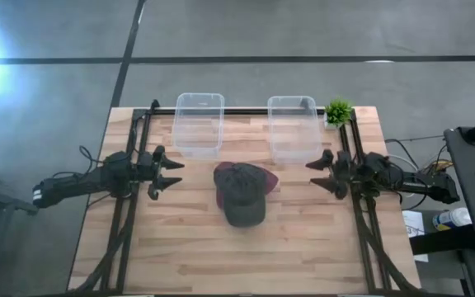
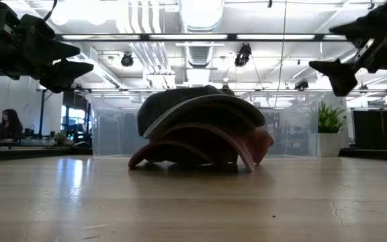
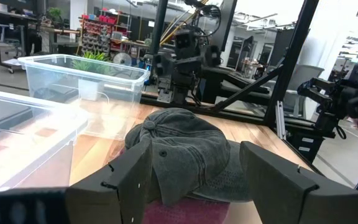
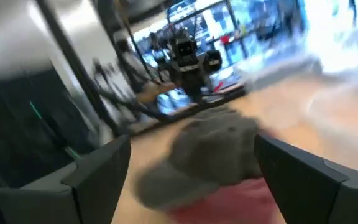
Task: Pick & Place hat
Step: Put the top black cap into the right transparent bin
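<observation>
A dark grey cap [image 1: 242, 194] lies on top of a maroon cap [image 1: 266, 179] at the middle of the wooden table; in the low view the grey cap [image 2: 193, 111] rests on the maroon cap [image 2: 207, 144], whose brim edges touch the table. My left gripper [image 1: 174, 176] is open and empty, left of the caps and above the table. My right gripper [image 1: 313, 174] is open and empty, right of the caps. Both wrist views look at the caps between the open fingers [image 3: 185, 155] [image 4: 210, 155].
Two clear plastic bins [image 1: 198, 124] [image 1: 293, 129] stand at the table's far side. A small green plant [image 1: 338, 112] stands at the far right corner. Dark frame rails [image 1: 130, 214] [image 1: 369, 231] run along the left and right sides. Bare wood lies near the front edge.
</observation>
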